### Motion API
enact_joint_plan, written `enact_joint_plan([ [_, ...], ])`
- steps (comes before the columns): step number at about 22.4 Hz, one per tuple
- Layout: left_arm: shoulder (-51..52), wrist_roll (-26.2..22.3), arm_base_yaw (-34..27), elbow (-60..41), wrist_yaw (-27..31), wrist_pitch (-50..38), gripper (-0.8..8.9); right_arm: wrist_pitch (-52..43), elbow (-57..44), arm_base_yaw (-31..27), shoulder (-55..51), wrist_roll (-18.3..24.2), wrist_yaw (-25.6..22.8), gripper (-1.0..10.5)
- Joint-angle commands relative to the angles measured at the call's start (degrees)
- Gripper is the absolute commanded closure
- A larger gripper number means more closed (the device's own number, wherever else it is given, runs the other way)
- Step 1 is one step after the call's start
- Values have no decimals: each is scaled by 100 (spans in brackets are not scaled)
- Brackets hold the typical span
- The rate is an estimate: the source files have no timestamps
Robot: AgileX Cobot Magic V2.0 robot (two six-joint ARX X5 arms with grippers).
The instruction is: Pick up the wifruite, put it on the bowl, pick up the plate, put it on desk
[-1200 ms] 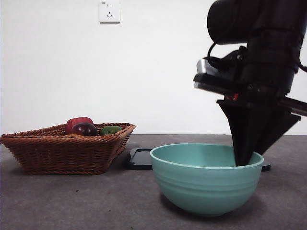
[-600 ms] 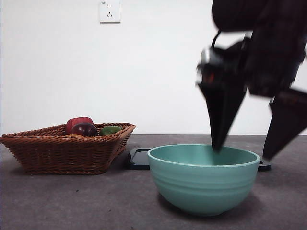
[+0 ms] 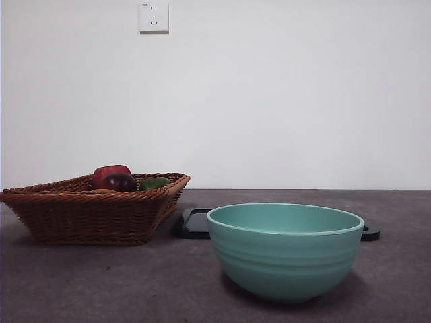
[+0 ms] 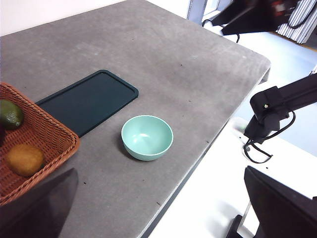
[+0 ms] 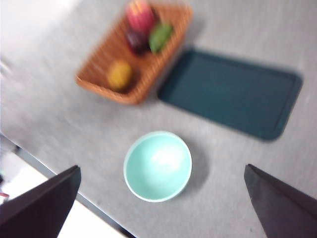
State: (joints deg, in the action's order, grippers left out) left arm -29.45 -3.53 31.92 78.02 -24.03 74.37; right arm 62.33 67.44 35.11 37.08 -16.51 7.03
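The wifruite (image 4: 25, 159), small and orange-brown, lies in the wicker basket (image 4: 49, 134); the right wrist view shows the wifruite (image 5: 120, 74) there too. The teal bowl (image 3: 285, 250) stands empty on the desk (image 3: 101, 282), as the bowl (image 4: 147, 137) shows from above. Behind it lies a flat dark rectangular plate (image 4: 89, 101), bare. My left gripper (image 4: 159, 168) hangs open high above the desk's near edge. High over the bowl (image 5: 157, 166), my right gripper (image 5: 162, 166) is open and holds nothing. Neither arm shows in the front view.
The basket (image 3: 87, 212) stands at the left with a red apple (image 3: 111, 172), a dark purple fruit (image 3: 119, 182) and a green fruit (image 3: 155, 182). The desk's edge (image 4: 198, 163) runs close to the bowl. The right arm (image 4: 252, 15) is blurred at the far corner.
The dark arm whose tips stood at the bowl's rim opened its jaws, then rose out of the front view. The bowl shifted slightly to the left.
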Motion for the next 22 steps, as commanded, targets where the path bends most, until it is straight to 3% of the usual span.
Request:
enact_joint_plan([
  [1, -35, 11, 35, 68, -26, -66, 188, 92, 85, 44, -413, 175, -20, 375],
  [10, -35, 9, 35, 68, -26, -79, 199, 385, 85, 44, -1032, 199, -17, 399],
  [11, -35, 11, 35, 68, -26, -79, 275, 387, 85, 44, -1029, 199, 13, 547],
  [12, -35, 13, 35, 68, -26, -63, 473, 389, 85, 44, -1029, 201, 50, 820],
  [13, -35, 13, 35, 68, -26, -57, 626, 393, 85, 44, -1029, 205, 48, 965],
  [14, -35, 9, 35, 68, -26, -59, 828, 391, 85, 44, -1029, 238, 44, 925],
  [15, -35, 11, 35, 68, -26, -72, 785, 391, 85, 44, -1029, 240, 46, 929],
  [22, -35, 13, 35, 68, -26, -66, 794, 354, 85, 44, -1029, 236, 44, 929],
])
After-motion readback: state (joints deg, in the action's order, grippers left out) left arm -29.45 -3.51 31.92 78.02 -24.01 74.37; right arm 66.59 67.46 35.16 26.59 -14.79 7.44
